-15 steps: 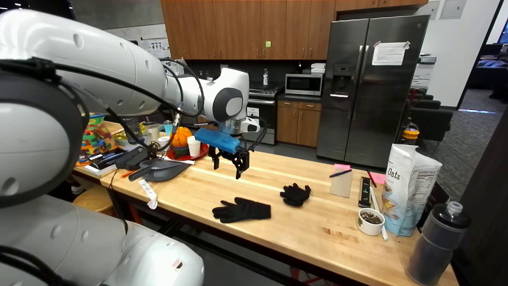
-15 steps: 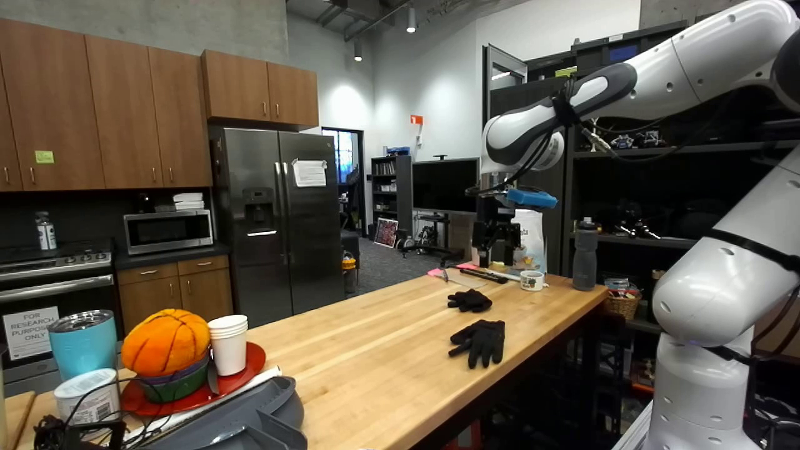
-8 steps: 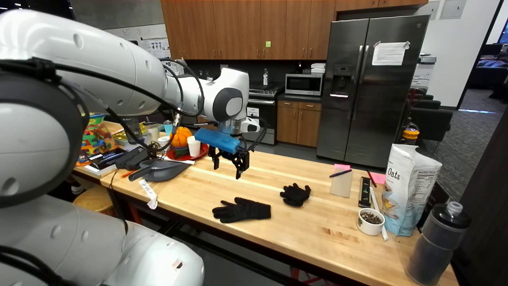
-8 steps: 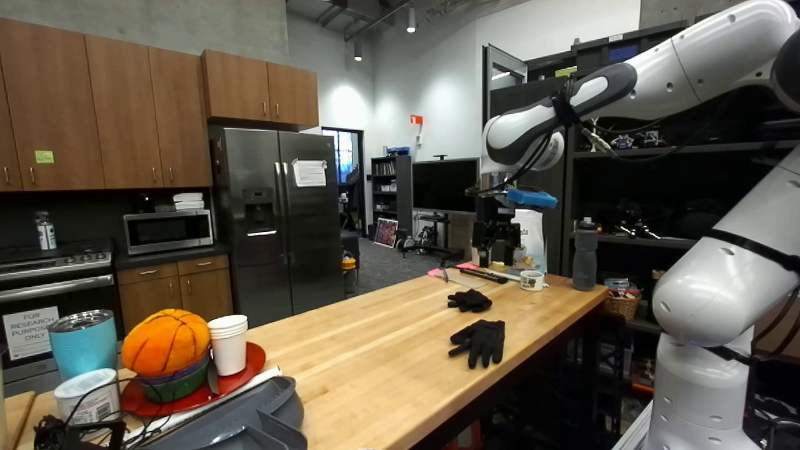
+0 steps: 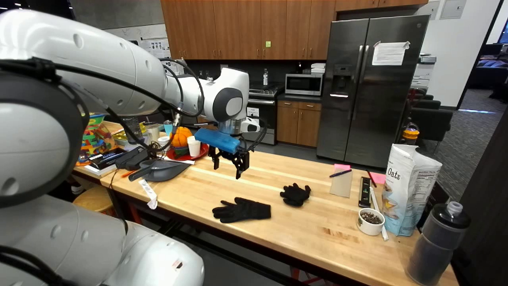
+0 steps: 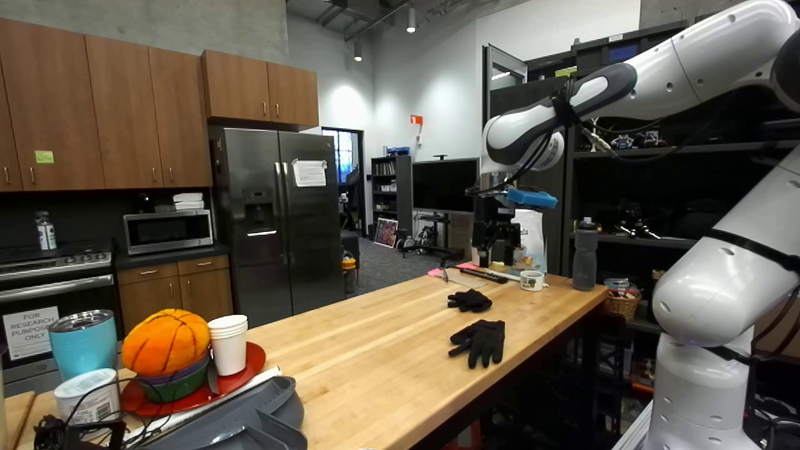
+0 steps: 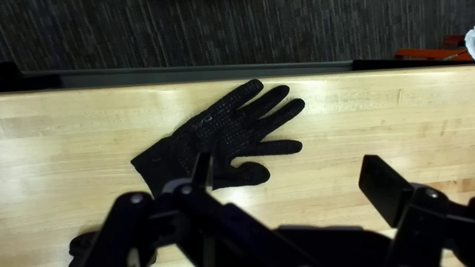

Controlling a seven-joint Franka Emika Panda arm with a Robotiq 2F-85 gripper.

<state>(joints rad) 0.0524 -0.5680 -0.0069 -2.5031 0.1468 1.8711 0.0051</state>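
Jaws wide apart, nothing between them, raised above the bench (image 5: 301,230). Spread glove (image 7: 226,129) lies flat near the bench edge; crumpled glove (image 5: 295,195) near it. Judged at outset: neither glove grasped, all handling left.

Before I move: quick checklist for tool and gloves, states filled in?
Tool open: ok, jaws wide apart, holding nothing.
Tool clear of table: ok, hangs above it.
Flat glove well inside table edge: not ok, reaches nearly to it.
Bunched glove fully in wrist view: not ok, cut off at lower left.
Tool directly over flat glove: ok, roughly above it.
Bottle upright: ok.
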